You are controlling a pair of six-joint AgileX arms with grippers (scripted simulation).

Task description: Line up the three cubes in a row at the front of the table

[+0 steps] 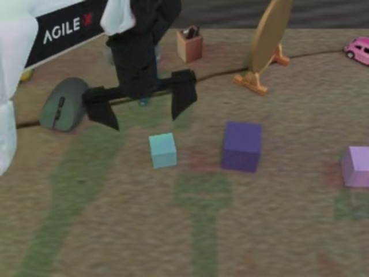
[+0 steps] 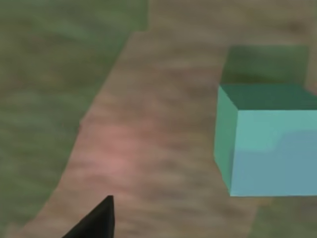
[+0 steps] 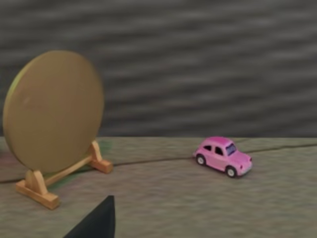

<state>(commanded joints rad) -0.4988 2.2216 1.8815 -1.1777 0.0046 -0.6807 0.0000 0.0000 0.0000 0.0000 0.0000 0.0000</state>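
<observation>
- The table [image 1: 115, 231] is a wide brownish-olive top with a dark crack line [image 1: 213, 74] running across the far part, and a dark striped wall sits behind it.
- The left gripper [image 1: 144, 107] hangs above the table, a little behind the teal cube [image 1: 162, 150], with its two black fingers spread wide and nothing between them.
- The right gripper [image 3: 94, 223] is off to the right side. Only one dark tip shows in its own wrist view, so I cannot tell if it is wide or narrow.
- What could go wrong: I think a finger could land on top of the teal cube or bump its side and push it away, because the claw is not right over it yet.
- A wide swing could also hit the grey mouse [image 1: 62, 104] just beside the left finger.
- The teal cube is small, plain and sits flat, left of the middle.
- The dark purple cube [image 1: 242, 145] is bigger and sits near it, on its right.
- The pale lilac cube [image 1: 357, 166] is well apart, at the right edge.
- A brown box holder [image 1: 189, 45], a round gold disc on a stand [image 1: 268, 40] and a pink toy car [image 1: 358, 51] stand at the back.
</observation>
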